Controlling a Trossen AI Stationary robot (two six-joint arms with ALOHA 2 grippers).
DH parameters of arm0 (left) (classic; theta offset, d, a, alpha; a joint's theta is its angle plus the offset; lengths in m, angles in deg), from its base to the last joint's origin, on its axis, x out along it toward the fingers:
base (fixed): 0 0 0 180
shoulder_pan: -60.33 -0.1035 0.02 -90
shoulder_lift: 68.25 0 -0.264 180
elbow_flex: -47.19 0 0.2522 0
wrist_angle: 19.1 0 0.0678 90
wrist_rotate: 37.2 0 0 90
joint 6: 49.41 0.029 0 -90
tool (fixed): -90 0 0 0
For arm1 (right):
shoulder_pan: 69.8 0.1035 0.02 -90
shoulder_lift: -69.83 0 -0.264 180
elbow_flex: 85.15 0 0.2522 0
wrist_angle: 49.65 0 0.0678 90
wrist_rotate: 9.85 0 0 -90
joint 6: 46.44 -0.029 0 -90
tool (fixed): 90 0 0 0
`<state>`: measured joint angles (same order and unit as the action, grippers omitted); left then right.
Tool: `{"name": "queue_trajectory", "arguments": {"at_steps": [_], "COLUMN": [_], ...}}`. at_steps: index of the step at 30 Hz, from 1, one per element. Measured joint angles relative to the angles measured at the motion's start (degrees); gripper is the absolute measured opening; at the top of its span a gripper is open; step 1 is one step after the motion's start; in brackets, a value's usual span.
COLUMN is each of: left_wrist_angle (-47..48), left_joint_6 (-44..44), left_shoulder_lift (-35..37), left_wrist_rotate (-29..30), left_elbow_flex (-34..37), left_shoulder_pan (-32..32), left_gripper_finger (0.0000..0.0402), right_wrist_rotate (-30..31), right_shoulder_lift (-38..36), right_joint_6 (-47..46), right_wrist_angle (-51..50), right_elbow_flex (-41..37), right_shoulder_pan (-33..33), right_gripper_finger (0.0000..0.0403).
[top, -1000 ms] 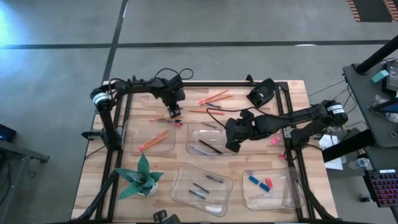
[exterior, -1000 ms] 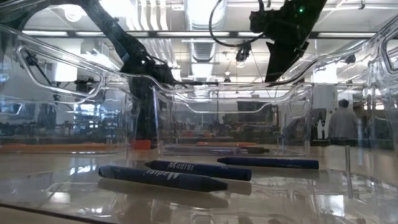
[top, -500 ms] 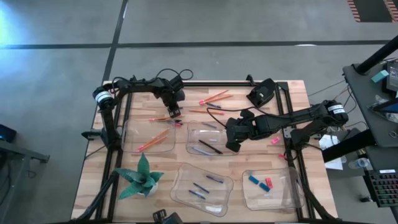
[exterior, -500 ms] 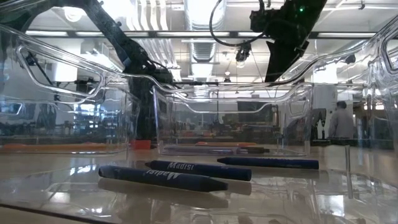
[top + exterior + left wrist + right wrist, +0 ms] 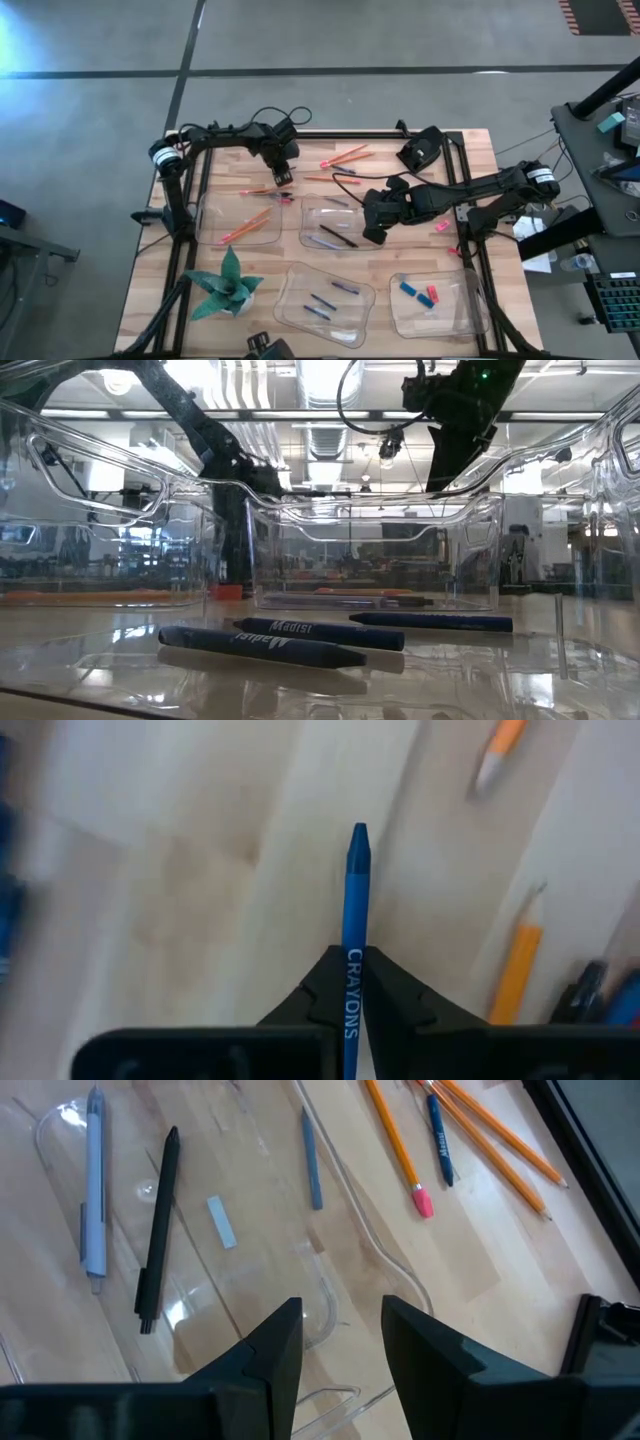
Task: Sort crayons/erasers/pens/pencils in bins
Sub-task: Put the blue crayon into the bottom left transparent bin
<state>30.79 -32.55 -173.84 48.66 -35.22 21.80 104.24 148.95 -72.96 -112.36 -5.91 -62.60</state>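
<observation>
The left gripper (image 5: 352, 1010) has its jaws squeezed shut on a blue crayon (image 5: 354, 910), which pokes out far past the tips. It could tilt or slip if bumped. The right gripper (image 5: 342, 1330) waits with jaws apart over a bin (image 5: 340, 222). The wooden table (image 5: 470, 180) sits in a big workshop.

I see a blue crayon (image 5: 356, 910) with white lettering, orange pencils (image 5: 490, 1142), a black pen (image 5: 158, 1230), a pale blue pen (image 5: 93, 1185), a green paper plant (image 5: 226, 283), clear bins (image 5: 240, 222) and a light wood-grain desk (image 5: 475, 150).
</observation>
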Motion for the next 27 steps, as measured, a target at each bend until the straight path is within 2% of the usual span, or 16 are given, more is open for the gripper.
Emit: {"name": "queue_trajectory", "arguments": {"at_steps": [9, 18, 23, 27], "left_wrist_angle": [-3.26, -9.20, -8.82, -8.52], "left_joint_6": [-0.02, -1.26, -4.54, -7.38], "left_shoulder_lift": [5.20, 13.83, 18.88, 21.47], "left_wrist_rotate": [0.17, 0.13, -1.88, -2.77], "left_elbow_flex": [-0.21, -0.23, 0.86, 2.73], "left_shoulder_pan": [-0.13, 0.88, 6.13, 14.13], "left_gripper_finger": [0.0002, 0.0002, 0.0001, 0.0001], "right_wrist_rotate": [0.04, 0.89, 4.61, 4.96], "right_shoulder_lift": [0.00, 0.00, -0.08, -0.59], "right_joint_6": [-0.05, 0.06, 0.19, 0.63], "right_wrist_angle": [0.02, 0.00, -0.15, -0.20], "right_elbow_flex": [0.00, -0.02, -0.02, -0.02], "right_shoulder_pan": [0.02, 0.02, 0.02, 0.02], "right_gripper_finger": [0.0130, 0.0130, 0.0130, 0.0130]}}
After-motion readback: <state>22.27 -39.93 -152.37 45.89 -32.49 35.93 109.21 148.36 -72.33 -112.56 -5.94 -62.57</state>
